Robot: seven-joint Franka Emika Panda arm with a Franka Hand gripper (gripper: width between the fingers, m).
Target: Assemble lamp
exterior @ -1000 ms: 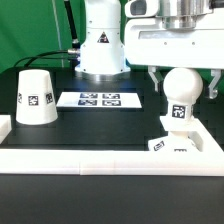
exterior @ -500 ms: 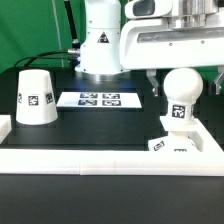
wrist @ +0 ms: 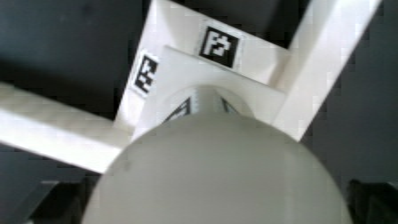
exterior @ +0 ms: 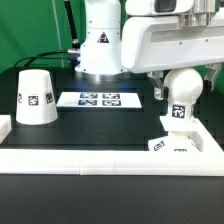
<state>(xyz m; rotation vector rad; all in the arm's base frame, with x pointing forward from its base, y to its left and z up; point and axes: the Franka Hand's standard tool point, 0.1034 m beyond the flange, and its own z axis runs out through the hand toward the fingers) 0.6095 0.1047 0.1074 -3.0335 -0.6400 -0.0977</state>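
Note:
The round white bulb [exterior: 182, 88] stands upright on the small angular base block [exterior: 172, 142] at the exterior view's right. My gripper [exterior: 186, 92] hangs over it, open, one finger on each side of the ball with a small gap to it. In the wrist view the bulb [wrist: 210, 165] fills the near part, the tagged base [wrist: 214, 60] lies beyond it, and my dark fingertips [wrist: 54, 200] show at the corners. The cone shade [exterior: 35, 97] stands upright at the exterior view's left, far from the gripper.
The marker board [exterior: 100, 99] lies flat between the shade and the bulb. A raised white border [exterior: 100, 157] runs along the front and both sides of the black table. The robot's white body [exterior: 100, 45] stands behind.
The gripper has moved slightly level over the bulb. The bulb stays standing on the base, and the shade has not moved.

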